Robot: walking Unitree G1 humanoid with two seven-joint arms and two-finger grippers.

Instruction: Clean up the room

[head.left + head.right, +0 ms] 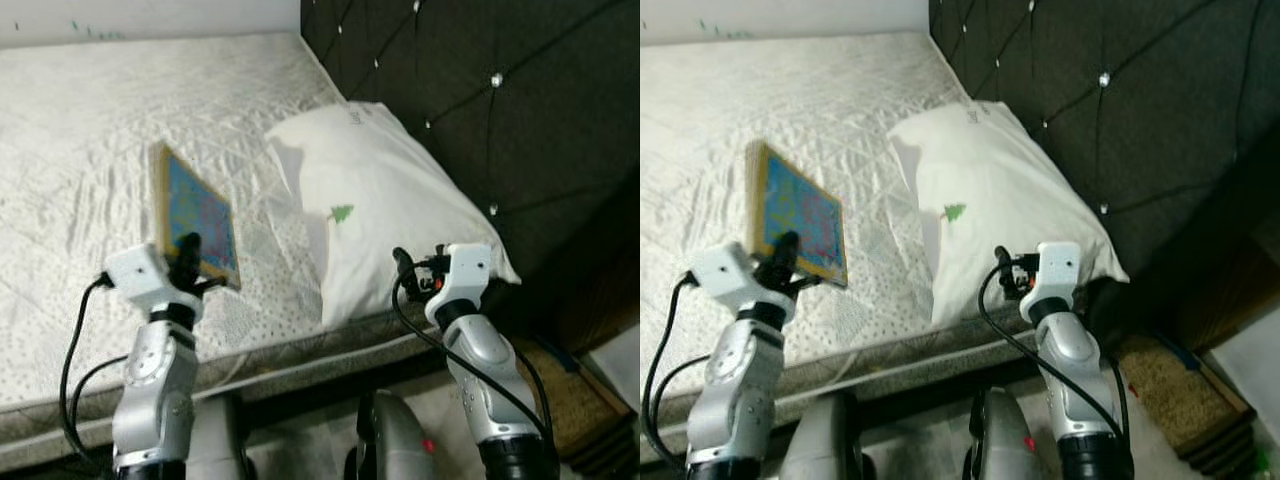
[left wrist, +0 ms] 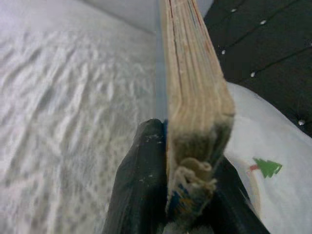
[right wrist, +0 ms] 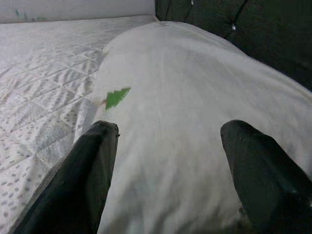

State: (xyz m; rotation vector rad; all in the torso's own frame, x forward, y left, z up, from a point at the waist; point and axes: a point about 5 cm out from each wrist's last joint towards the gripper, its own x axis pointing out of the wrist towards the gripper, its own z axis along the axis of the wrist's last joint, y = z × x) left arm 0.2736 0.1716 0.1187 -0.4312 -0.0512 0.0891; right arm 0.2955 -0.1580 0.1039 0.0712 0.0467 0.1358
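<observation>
The left end effector [image 1: 190, 262] is squeezed tight on the bottom edge of a thick book with a blue picture cover and yellow border [image 1: 199, 217]; the book stands up on its edge, lifted above the white quilted bed [image 1: 90, 150]; its pages look worn and frayed at the corner; the right end effector [image 3: 168, 161] has its two black fingers spread wide, holding nothing, just by the white pillow with a small green tree [image 1: 375, 200]; the pillow lies against the dark buttoned headboard [image 1: 480, 90].
</observation>
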